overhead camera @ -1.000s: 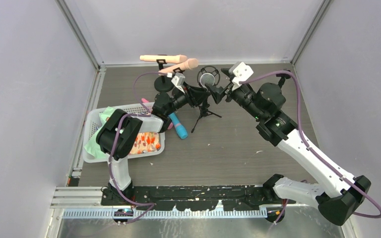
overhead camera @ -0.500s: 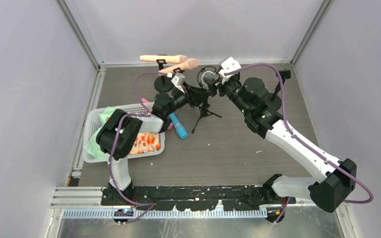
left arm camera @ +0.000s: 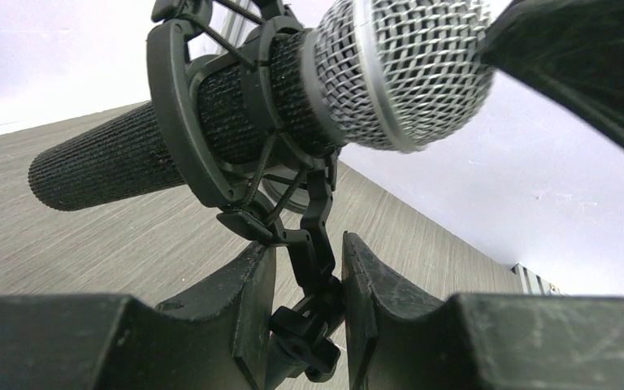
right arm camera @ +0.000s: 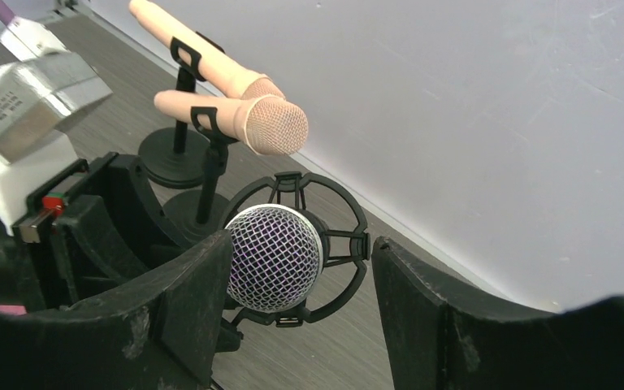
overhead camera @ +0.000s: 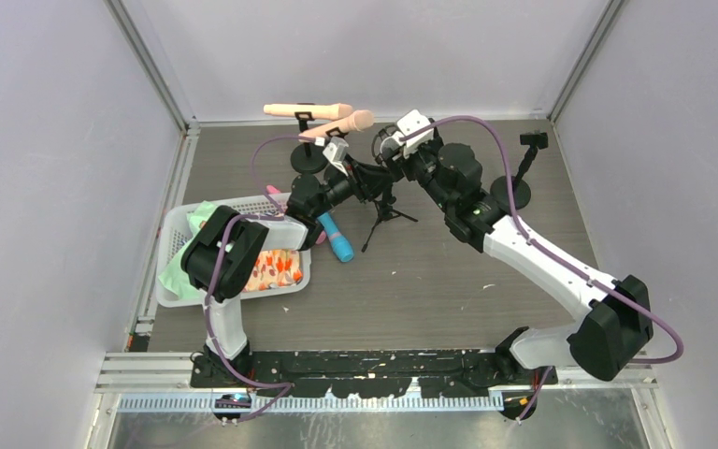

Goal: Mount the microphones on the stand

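Grey wood-grain table (overhead camera: 430,271): the stand (overhead camera: 385,213) sits at 12 o'clock. Left wrist: left gripper (left arm camera: 306,260) clamps its stem, black microphone (left arm camera: 398,73) cradled at 12. Right wrist: right gripper (right arm camera: 301,248) gapes, mesh head between fingers, nearer 9.

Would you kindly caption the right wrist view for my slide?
Open right gripper frames the black microphone in its shock mount, peach microphones behind.

Far centre: mic A (overhead camera: 307,109) and mic B (overhead camera: 341,124) on stands (right arm camera: 162,166), A behind B. Just right: mic C (right arm camera: 274,257) in mount (right arm camera: 349,236). Mic D (overhead camera: 337,240) on counter (overhead camera: 430,281), right of basket (overhead camera: 176,224). Lone stand (overhead camera: 521,173) far right.
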Robot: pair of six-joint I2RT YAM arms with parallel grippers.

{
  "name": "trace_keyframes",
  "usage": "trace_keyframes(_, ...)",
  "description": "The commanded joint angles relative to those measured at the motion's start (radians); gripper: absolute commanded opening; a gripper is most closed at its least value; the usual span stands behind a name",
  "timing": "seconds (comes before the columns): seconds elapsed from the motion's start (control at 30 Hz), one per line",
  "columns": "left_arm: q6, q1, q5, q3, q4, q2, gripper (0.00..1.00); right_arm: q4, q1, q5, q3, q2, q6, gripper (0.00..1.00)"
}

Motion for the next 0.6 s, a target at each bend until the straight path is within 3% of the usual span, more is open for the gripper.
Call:
trace_keyframes(0.0,0.042,-0.017,0.05,-0.005,-0.055,-0.008,0.0,0.037,-0.004,0.048,0.017,0.003,-0.029,0.7)
trace_keyframes(0.2,0.042,-0.015,0.044,0.005,-0.033,0.007,0.01,0.036,-0.004,-0.033,0.0,-0.109,0.035,0.79)
trace_keyframes(0.37,0.043,-0.01,0.046,0.033,-0.033,0.013,0.02,-0.016,-0.004,-0.129,-0.057,-0.279,0.151,0.8)
trace_keyframes(0.5,0.058,0.002,0.036,0.027,-0.047,-0.008,0.38,-0.102,-0.003,-0.093,-0.147,-0.393,0.266,0.8)
trace_keyframes(0.57,0.08,0.006,0.019,0.015,-0.067,-0.03,0.48,-0.127,-0.003,-0.066,-0.212,-0.442,0.309,0.8)
